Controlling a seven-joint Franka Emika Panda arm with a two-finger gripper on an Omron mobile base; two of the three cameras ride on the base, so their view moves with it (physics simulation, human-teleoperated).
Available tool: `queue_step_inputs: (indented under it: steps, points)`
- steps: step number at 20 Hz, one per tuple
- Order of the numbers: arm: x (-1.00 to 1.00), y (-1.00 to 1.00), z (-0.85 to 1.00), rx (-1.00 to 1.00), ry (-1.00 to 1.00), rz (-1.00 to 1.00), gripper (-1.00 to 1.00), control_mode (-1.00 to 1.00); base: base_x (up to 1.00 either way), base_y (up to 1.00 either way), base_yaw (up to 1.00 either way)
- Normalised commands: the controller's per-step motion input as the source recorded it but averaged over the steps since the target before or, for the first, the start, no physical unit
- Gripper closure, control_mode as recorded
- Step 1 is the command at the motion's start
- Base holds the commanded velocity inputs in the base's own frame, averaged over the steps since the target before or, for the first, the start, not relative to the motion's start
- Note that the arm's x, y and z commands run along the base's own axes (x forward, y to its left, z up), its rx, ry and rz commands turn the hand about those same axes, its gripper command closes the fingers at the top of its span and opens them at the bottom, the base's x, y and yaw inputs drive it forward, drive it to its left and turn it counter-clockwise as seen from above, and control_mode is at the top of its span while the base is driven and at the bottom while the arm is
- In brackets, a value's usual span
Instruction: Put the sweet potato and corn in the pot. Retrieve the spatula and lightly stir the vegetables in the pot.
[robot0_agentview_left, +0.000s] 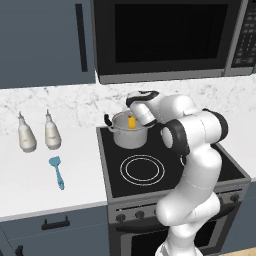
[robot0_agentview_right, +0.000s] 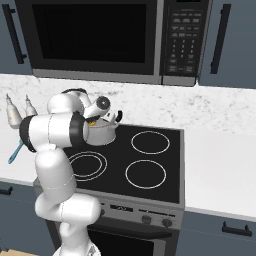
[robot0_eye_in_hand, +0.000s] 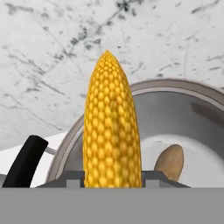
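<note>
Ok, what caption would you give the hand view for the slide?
Gripper holding the corn above the pot, where the sweet potato already lies inside.

You find the pot (robot0_agentview_left: 130, 135) mouth open above, except where the corn (robot0_agentview_left: 131, 122) hangs over it. The three other burners are bare. Two bottles (robot0_agentview_left: 37, 132) stand behind the spatula (robot0_agentview_left: 57, 171) on the left counter.

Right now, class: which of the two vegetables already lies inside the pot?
The sweet potato, the dull brown tuber on the pot's floor. The bright yellow corn stands between the gripper's fingers above it.
</note>
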Motion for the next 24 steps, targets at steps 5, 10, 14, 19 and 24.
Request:
queue_step_inputs:
  steps: [5, 10, 14, 19, 24]
  points:
    - [0.00, 0.00, 0.00, 0.00, 0.00, 0.00, -1.00, -1.00, 0.00, 0.00, 0.00]
    - [0.00, 0.00, 0.05, 0.00, -0.02, 0.00, -1.00, -1.00, 0.00, 0.00, 0.00]
    - [-0.15, 0.00, 0.41, 0.00, -0.19, 0.00, -1.00, -1.00, 0.00, 0.00, 0.00]
    - [-0.54, 0.01, 0.31, -0.01, -0.20, 0.00, -1.00, -1.00, 0.00, 0.00, 0.00]
    - [-0.95, 0.00, 0.02, -0.04, -0.02, 0.00, -1.00, -1.00, 0.00, 0.00, 0.00]
